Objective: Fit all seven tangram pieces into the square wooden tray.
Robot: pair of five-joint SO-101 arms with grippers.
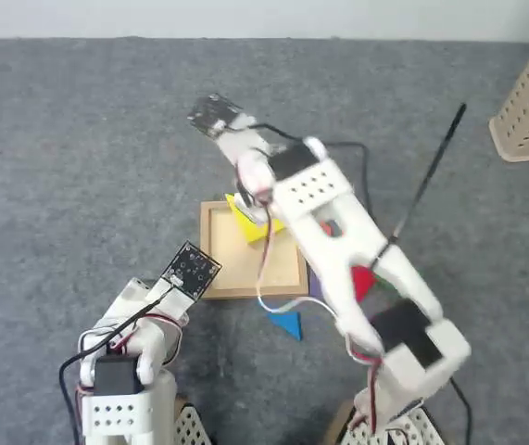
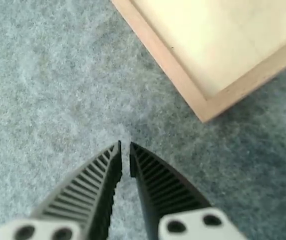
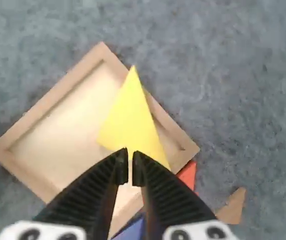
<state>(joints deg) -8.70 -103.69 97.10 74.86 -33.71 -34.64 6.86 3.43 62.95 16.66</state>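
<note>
Early stage: right gripper [image 3: 127,152], jaws pressed together, tips over the yellow triangle [image 3: 130,115] lying askew across the tray [image 3: 47,102] rim; red piece [image 3: 187,175] and blue piece [image 1: 287,323], behind the tips, apparently await placement.

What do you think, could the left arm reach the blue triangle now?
Probably yes: the blue triangle lies on carpet beside the tray, nothing stands between it and the left claw, though that claw is shut.

Grey felt-like tabletop [image 1: 79,139] with wooden tray [image 1: 206,243], blue triangle [image 1: 287,324], perhaps a red piece [image 1: 363,281]
</note>
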